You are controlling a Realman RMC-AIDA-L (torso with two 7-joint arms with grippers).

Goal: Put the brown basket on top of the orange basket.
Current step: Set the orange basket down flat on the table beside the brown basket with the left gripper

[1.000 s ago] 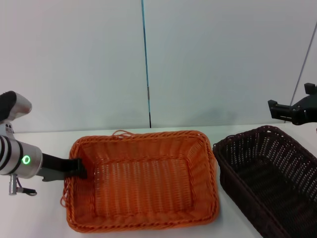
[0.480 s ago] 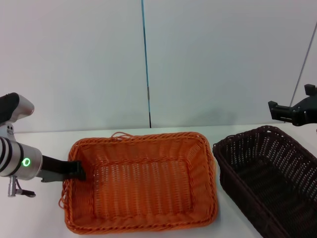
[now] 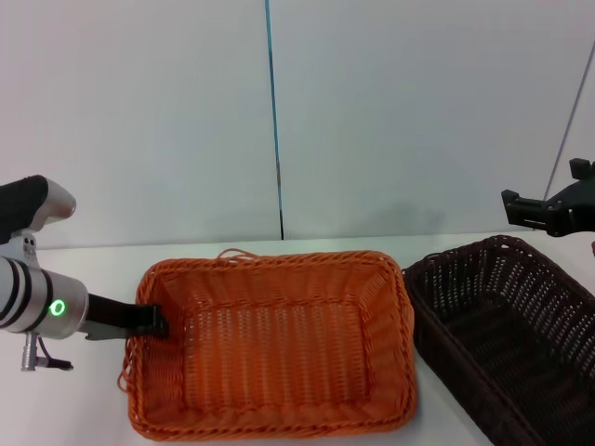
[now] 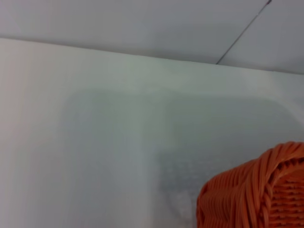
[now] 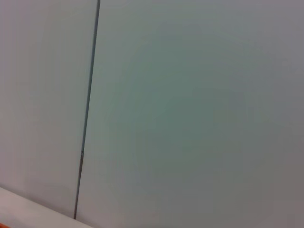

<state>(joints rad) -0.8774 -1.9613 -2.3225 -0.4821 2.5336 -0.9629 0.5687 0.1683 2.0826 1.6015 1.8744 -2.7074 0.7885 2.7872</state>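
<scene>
The left gripper, pinching the left rim of the orange basket, has dragged it slightly toward the brown basket, so the 2 now sit almost touching. The right gripper hovers above the brown basket's far rim, its grip state unreadable; stacking hasn't begun.

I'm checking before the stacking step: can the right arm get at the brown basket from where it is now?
Probably yes. The right gripper hangs in the air above the brown basket, with nothing between them. The left gripper is at the orange basket's rim.
</scene>
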